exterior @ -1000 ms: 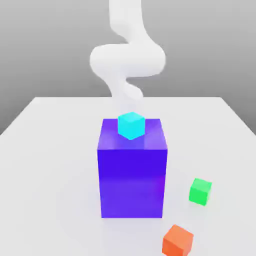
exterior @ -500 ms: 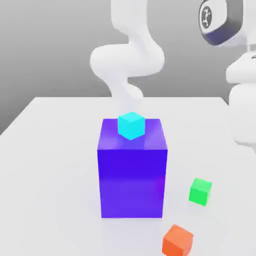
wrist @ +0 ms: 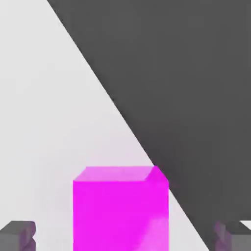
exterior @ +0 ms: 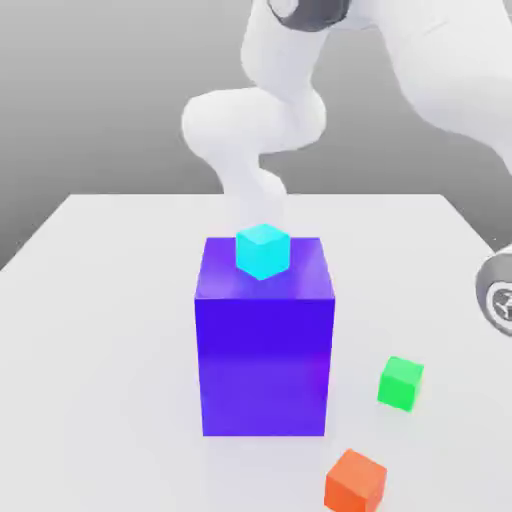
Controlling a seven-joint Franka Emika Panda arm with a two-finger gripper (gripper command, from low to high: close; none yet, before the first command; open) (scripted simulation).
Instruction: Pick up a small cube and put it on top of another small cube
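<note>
White tabletop ends beside the magenta cube; if our open gripper closes off-centre, we may push it off.

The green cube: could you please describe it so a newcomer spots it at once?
Find the tall blue-violet block on the white table. Towards the exterior view's right sits a small cube. It is bright green, unlike the orange and cyan ones.

White arm bent, thick link at exterior view's right, grey-ringed joint below; end effector open, fingers apart.
</note>
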